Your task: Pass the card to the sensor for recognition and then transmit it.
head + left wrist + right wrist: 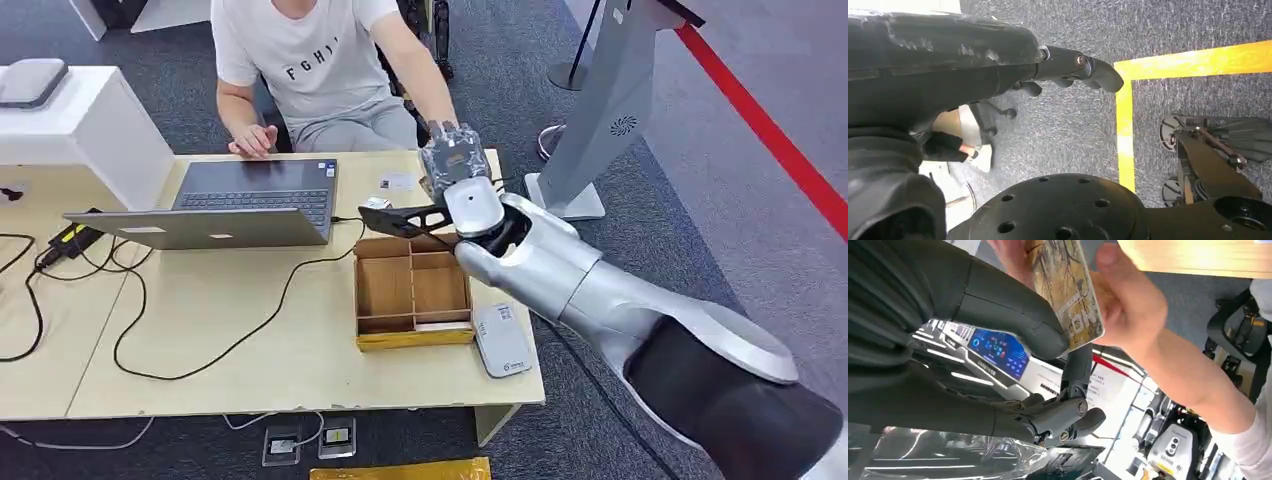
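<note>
The right hand point(1013, 335), raised past the far right corner of the surface point(250, 330), has its thick thumb pressed against one face of the card point(1068, 290), while a person's hand point(1118, 305) grips the same card from the other side; the card is thus held jointly, in the air just beyond the far edge, above neither the tray nor the reader. In the head view the right hand point(455, 160) is seen from behind, meeting the seated person's outstretched arm point(420, 70). This is judged to be the transmit step, the handover itself; whether recognition has already taken place cannot be read from these views. The next move calls for the thumb to close on the card, then for the arm to draw back clear of the partitioned wooden tray point(412, 295) lying below its forearm. A grey flat device point(501, 340), possibly the sensor, lies beside the tray at the near right corner; a laptop point(240, 205) stands toward the far left. The left hand point(1068, 67) hangs over the carpeted floor point(1198, 30), fingers partly curled with nothing in them.
</note>
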